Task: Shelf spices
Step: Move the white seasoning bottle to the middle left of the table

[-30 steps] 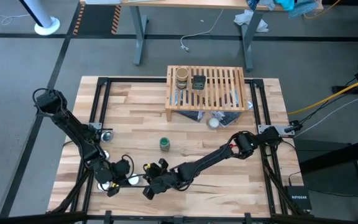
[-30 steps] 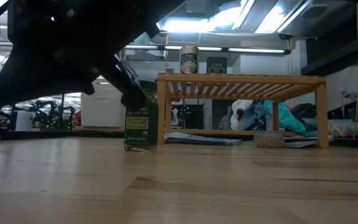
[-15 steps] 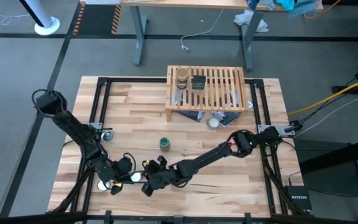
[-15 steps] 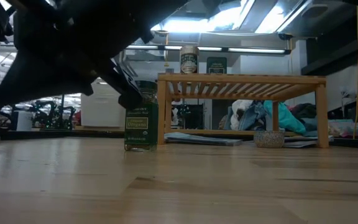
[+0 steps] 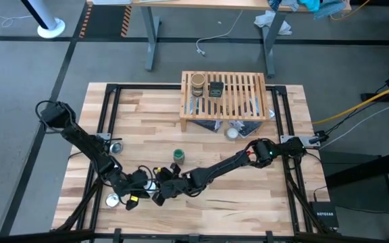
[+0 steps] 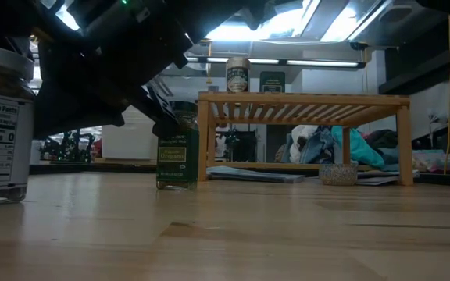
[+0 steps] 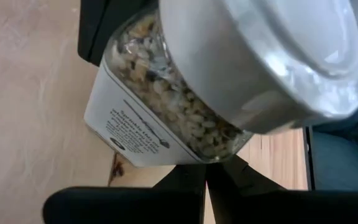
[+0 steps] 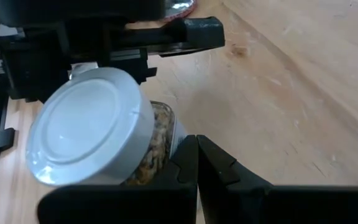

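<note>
Tabletop (image 5: 248, 196): green-lidded jar (image 5: 178, 156) before shelf (image 5: 225, 94).

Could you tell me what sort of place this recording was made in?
Probably a robotics lab or workshop: a butcher-block table in a black metal frame, a second desk behind it, and loose cables across the grey floor.

I'm working in a lab or workshop: grey floor (image 5: 39, 67), loose cables (image 5: 211, 37) beyond the butcher-block table (image 5: 140, 128)
</note>
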